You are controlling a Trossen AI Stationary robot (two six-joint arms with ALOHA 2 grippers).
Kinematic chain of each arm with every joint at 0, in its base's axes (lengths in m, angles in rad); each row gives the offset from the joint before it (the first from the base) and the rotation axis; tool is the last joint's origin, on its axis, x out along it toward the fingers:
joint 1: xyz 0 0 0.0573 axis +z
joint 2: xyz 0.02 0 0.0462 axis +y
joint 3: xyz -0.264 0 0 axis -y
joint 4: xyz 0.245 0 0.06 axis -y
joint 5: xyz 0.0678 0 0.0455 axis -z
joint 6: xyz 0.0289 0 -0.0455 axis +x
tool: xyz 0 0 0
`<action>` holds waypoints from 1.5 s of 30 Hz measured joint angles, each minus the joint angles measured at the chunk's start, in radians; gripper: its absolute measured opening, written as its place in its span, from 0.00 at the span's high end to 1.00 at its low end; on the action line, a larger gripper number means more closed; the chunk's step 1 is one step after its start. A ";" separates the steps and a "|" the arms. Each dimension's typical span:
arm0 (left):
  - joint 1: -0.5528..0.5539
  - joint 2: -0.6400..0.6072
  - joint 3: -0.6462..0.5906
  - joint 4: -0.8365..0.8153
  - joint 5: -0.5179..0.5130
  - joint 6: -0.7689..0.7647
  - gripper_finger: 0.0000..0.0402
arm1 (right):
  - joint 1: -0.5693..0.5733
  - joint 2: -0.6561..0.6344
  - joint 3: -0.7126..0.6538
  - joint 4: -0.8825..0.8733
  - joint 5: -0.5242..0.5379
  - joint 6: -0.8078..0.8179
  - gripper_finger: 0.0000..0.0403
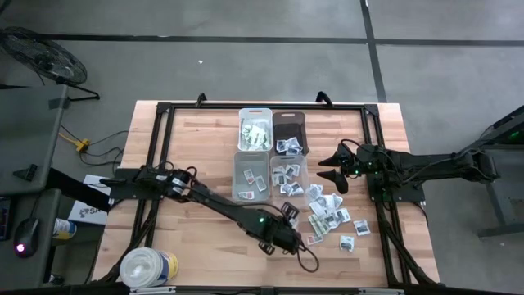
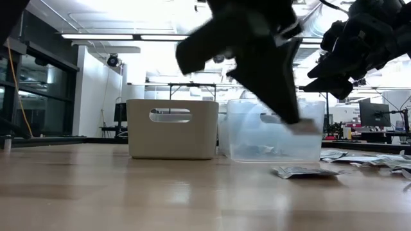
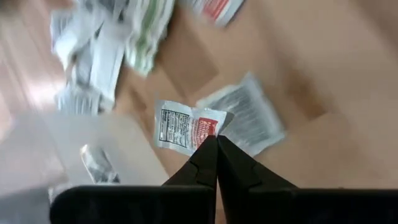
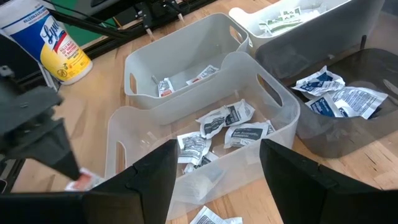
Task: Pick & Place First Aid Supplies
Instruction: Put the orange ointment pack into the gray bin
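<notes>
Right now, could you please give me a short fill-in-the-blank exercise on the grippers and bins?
1. The left gripper is shut on a white and ____ packet.
2. The right gripper hangs with its fingers ____.
3. The bins stand in a block of ____.
4. The round tub stands nearest the ____ arm.

Missing: red; open; four; left

Left end effector point(image 3: 216, 142) pinched closed, right end effector point(image 4: 216, 163) seemingly spread wide
</notes>
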 joint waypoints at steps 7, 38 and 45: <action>-0.041 0.000 0.088 0.027 0.029 0.111 1.00 | 0.000 0.000 0.000 0.000 0.000 0.000 0.45; 0.177 -0.102 0.268 -0.713 -0.018 -0.381 1.00 | 0.000 0.000 0.000 0.000 0.000 0.000 0.45; 0.235 -0.107 0.268 -0.748 0.001 -0.424 1.00 | 0.000 0.000 0.000 0.000 0.000 0.000 0.45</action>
